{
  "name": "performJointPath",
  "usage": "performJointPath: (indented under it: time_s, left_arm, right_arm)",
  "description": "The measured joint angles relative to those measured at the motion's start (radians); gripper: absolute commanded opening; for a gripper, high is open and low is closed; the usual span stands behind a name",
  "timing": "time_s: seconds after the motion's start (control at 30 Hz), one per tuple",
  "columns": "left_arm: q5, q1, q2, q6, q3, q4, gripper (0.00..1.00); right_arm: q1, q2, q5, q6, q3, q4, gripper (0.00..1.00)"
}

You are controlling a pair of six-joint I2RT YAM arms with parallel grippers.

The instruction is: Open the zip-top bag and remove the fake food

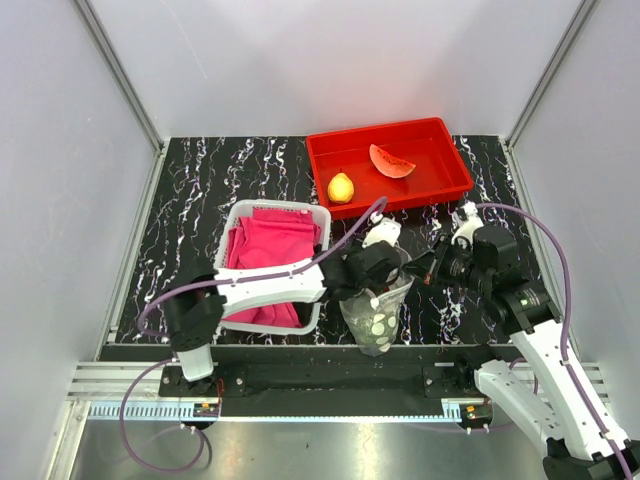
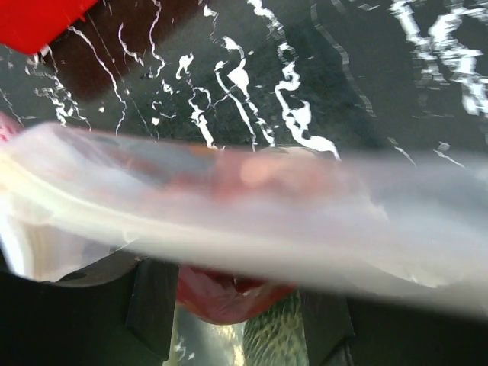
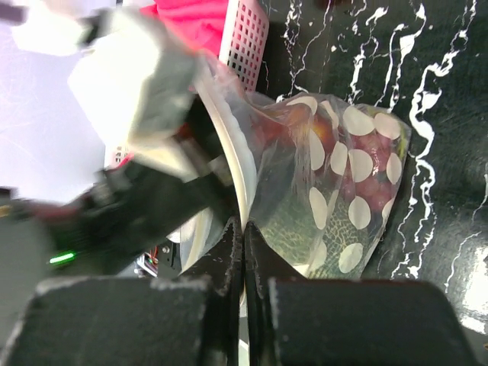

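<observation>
Bag: clear, crinkly, white-dotted zip-top bag stands at the near edge, just right of the white perforated basket.
Left gripper: jaws apart at the bag mouth.
Right gripper: fingers pinched on the bag rim.
Fake food: purple grapes are bagged; a glossy lemon lies in the far red tray.
Room: veined black table shows between them.

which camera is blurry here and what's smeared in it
left wrist: the zip-top bag is a smeared, out-of-focus band, the table behind it sharper; right wrist: the bag's dots crisp, the left arm blurred; top external: sharp, evenly lit
</observation>
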Motion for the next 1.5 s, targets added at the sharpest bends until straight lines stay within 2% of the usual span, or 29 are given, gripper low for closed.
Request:
performJointPath:
  time_s: [0.23,0.4,0.63,0.77,1.0,1.2,1.5]
  left_arm:
    - [0.114,-0.008,-0.163,0.024,-0.011,-0.006,0.0]
    - [0.236,-0.008,-0.23,0.039,-0.011,0.025,0.0]
    - [0.327,0.005,-0.329,0.061,-0.011,0.046,0.0]
    - [0.39,0.058,-0.39,0.073,-0.007,0.076,0.0]
    - [0.473,0.225,-0.442,0.044,-0.007,0.246,0.0]
    - [0.435,0.335,-0.347,0.017,0.065,0.324,0.0]
    - [0.393,0.505,0.022,-0.046,0.264,0.399,0.0]
  right_arm:
    - [0.0,-0.007,0.029,-0.023,0.012,-0.019,0.0]
    - [0.0,-0.015,0.051,-0.037,0.012,-0.03,0.0]
    - [0.0,-0.038,0.081,-0.058,0.012,-0.068,0.0]
    - [0.0,-0.054,0.1,-0.066,0.012,-0.073,0.0]
    - [0.0,-0.074,0.106,-0.067,0.011,-0.084,0.0]
    - [0.0,-0.082,0.106,-0.067,0.011,-0.092,0.0]
    - [0.0,-0.103,0.103,-0.061,-0.007,-0.092,0.0]
